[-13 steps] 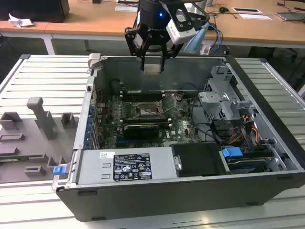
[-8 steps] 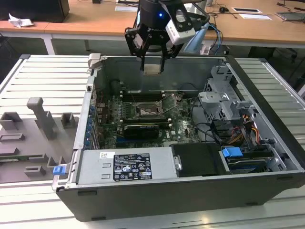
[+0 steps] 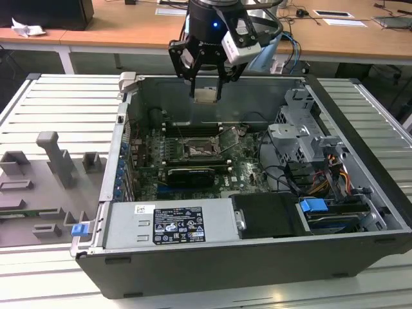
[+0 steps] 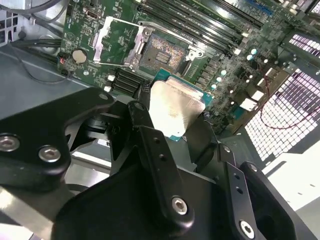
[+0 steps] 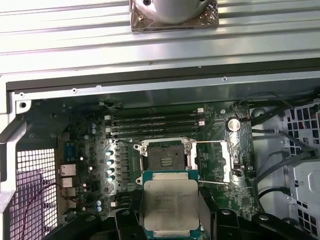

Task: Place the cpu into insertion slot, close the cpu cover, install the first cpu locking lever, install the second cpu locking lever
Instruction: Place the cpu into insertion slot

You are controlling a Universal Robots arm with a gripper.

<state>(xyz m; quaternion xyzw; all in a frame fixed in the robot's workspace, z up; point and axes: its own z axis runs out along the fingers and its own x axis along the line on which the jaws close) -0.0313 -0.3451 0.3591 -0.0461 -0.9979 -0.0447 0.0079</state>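
My gripper [image 3: 206, 90] is shut on the cpu [image 3: 206, 96], a flat square chip with a pale silvery top and a green edge, seen in both wrist views [image 4: 175, 107] [image 5: 170, 205]. It hangs above the open computer case, near the rear wall. The insertion slot [image 5: 165, 156] [image 4: 161, 52] lies below on the green board, dark and uncovered, apart from the chip; it also shows in the exterior view [image 3: 197, 152]. The cpu cover [image 5: 222, 162] [image 4: 116, 42] is swung open beside the socket. Thin wire levers [image 5: 210, 142] stand free along the cover.
Long black memory slots [image 5: 155, 120] run behind the socket. A labelled power supply [image 3: 174, 225] fills the case's front, and a grey drive cage [image 3: 302, 138] with cables sits at the exterior view's right. Grey fixtures [image 3: 55, 154] stand on the table at its left.
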